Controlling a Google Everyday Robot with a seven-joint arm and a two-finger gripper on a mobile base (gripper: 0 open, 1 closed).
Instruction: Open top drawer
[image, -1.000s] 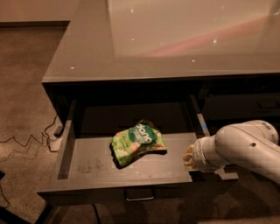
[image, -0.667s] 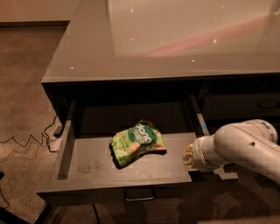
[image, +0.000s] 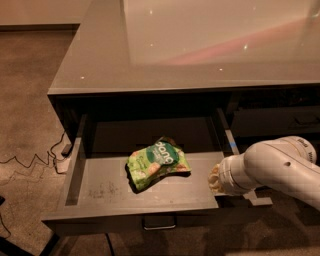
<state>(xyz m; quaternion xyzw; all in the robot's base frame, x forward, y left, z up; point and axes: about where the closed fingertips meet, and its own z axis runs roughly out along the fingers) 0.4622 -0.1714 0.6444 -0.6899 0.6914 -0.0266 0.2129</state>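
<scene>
Standing pulled out under the countertop (image: 200, 50), the top drawer (image: 102, 191) shows a scuffed light grey tray and metal pull (image: 159, 223). The gripper (image: 216, 180) sits at 3 o'clock of the green snack bag (image: 156, 162) inside; it is opening.

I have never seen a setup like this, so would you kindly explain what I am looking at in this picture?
This is one camera view, looking down on a glossy grey cabinet top. The thick white tube at right is the robot's arm; its hand sits by the right front corner of the wide dark grey top drawer, which stands pulled out. A crumpled green snack bag lies on the drawer's light grey scuffed tray. The hand is opening.
</scene>
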